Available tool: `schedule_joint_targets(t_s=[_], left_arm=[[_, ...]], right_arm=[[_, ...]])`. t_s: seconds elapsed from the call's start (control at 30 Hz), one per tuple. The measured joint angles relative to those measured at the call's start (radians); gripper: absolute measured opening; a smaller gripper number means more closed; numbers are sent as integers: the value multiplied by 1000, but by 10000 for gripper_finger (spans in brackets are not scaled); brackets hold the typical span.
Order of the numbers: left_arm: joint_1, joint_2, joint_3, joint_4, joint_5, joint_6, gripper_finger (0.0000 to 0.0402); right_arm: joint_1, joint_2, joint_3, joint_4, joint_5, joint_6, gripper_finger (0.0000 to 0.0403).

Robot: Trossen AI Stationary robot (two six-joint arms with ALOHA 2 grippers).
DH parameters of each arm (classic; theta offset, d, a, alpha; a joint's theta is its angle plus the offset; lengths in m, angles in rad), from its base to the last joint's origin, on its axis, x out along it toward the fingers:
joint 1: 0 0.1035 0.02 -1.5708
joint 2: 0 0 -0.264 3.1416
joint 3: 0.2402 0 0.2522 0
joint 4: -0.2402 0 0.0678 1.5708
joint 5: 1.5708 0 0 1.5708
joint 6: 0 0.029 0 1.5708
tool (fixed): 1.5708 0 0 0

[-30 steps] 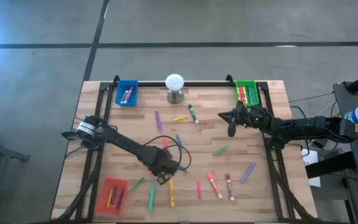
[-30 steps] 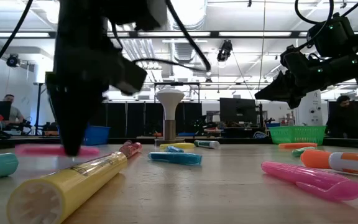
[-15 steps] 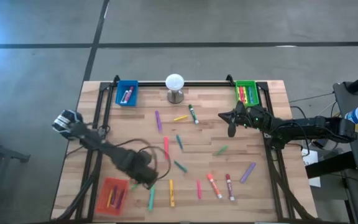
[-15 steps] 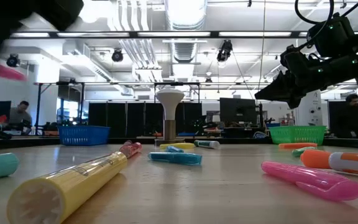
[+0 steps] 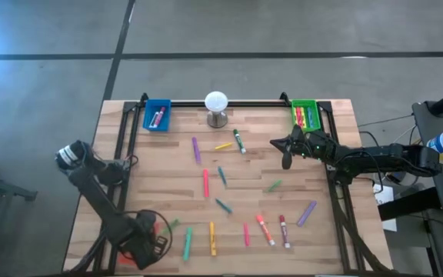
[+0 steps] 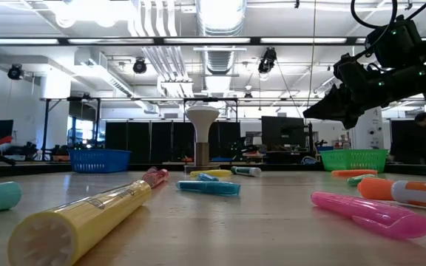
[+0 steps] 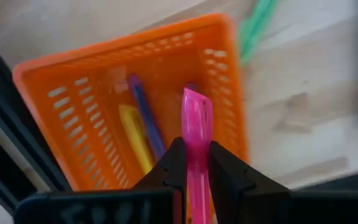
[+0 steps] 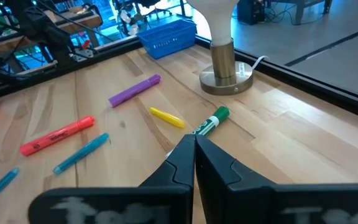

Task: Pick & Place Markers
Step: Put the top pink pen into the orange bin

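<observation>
The left gripper (image 7: 194, 165) hangs over the orange tray (image 7: 55, 106), pinching a pink marker (image 7: 196, 134), so the drop looks due next and needs only parted fingers, while the right gripper (image 8: 194, 144), pressed together, waits mid-table.

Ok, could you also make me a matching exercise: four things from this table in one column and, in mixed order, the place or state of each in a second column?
Things:
1. pink marker
2. white ball
3. green tray
4. right tool

Places or states:
a. in the table's right back corner
b. shut, empty, raised above the table
c. clamped in the left tool, over the orange tray
d. on a metal stand at the middle of the back edge

Pairs: 1-c, 2-d, 3-a, 4-b
</observation>
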Motion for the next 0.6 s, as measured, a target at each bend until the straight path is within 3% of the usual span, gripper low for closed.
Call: schedule_joint_targets(t_s=[0.3,0.6], left_arm=[[-30,0,-141,124,-12,-72,43],[-29,-28,-106,109,28,-57,82]], right_arm=[[0,0,0,-1,0,3,9],[0,0,0,-2,1,3,9]])
